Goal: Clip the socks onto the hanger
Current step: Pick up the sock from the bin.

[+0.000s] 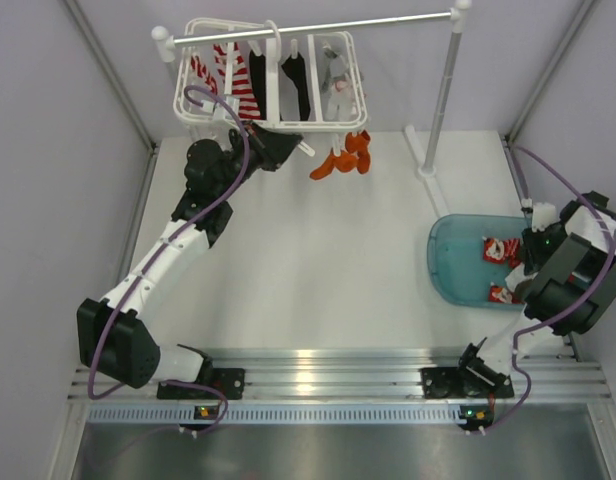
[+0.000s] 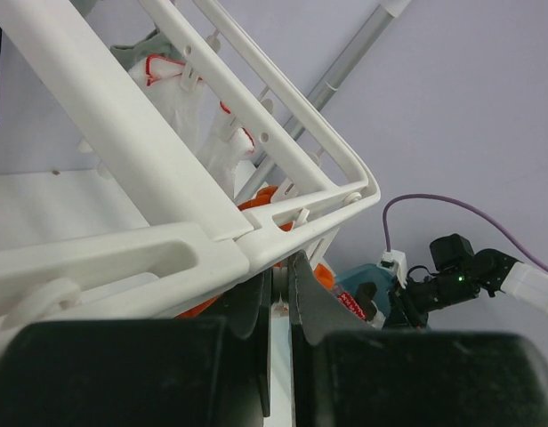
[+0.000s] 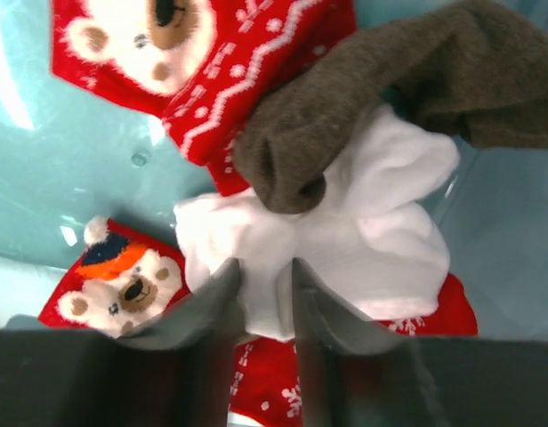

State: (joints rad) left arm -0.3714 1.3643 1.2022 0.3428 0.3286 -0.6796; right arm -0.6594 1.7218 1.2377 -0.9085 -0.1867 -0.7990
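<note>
Partway | several socks (image 1: pixel 297 86) are seen clipped on the hanger (image 1: pixel 272 72), just above the tight-closed left claw (image 2: pixel 278 271) | right claw (image 3: pixel 265 269) is clamped on a white sock (image 3: pixel 372 233) in the tub (image 3: pixel 60 160); a red sock (image 3: pixel 243 80) and a brown sock (image 3: pixel 394 93) beside it are yet to be hung

The hanger (image 1: pixel 273 90) hangs from a rail (image 1: pixel 388 20) at the back of the surface (image 1: pixel 318 260), socks (image 1: pixel 246 85) under it, the left end effector (image 1: pixel 280 148) at its near edge. At the right, a tub (image 1: pixel 450 262) holds loose socks (image 3: pixel 345 222), the right end effector (image 3: pixel 267 276) among them.
</note>
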